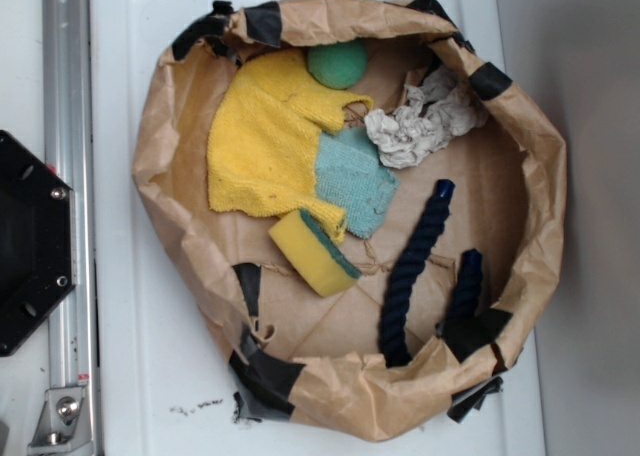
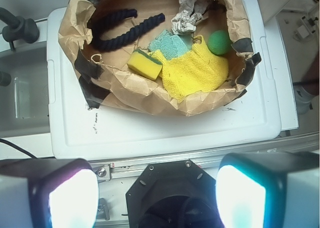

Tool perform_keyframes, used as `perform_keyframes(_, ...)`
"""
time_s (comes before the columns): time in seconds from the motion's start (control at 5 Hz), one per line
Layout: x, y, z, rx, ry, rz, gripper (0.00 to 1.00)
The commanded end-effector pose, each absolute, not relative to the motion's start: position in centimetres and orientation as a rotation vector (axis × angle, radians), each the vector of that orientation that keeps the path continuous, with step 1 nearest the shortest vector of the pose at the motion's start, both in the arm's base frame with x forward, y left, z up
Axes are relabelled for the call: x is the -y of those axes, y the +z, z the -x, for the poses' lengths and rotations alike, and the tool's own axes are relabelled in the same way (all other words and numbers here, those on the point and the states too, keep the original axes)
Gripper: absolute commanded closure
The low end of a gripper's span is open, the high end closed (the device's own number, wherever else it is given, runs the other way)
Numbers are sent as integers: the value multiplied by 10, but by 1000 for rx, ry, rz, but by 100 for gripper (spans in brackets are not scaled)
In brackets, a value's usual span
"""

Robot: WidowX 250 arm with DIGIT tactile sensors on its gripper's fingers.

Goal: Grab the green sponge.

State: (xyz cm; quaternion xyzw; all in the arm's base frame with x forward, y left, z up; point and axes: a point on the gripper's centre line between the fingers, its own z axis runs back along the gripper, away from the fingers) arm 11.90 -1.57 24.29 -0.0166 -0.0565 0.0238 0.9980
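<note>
Two glowing fingertips of the end effector fill the near edge of the wrist view, spread wide apart with nothing between them; beyond them sits the black base, then the white worktop; so this looks like the very start, the approach not yet begun. Target spotted: the green sponge lies inside the crumpled paper bag, tilted on edge, yellow foam up and green layer to one side, touching the yellow cloth and just beside the teal cloth; blue rope lies apart. Next move, I'd judge: reach out over the bag rim, descend, and straddle the sponge without snagging cloth.
</note>
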Motion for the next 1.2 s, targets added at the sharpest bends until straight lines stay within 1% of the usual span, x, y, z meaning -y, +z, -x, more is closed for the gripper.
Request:
perform_keyframes(0.0,16,243,-119,113,48,33,0)
perform_keyframes(0.2,-17,206,-160,164,14,6,0)
perform_keyframes(0.4,-29,195,-212,192,1,1,0)
perform_keyframes(0.6,-26,175,-257,172,-50,44,0)
perform_keyframes(0.8,-13,141,-273,119,-102,56,0)
perform_keyframes(1.0,9,111,-268,72,-221,56,0)
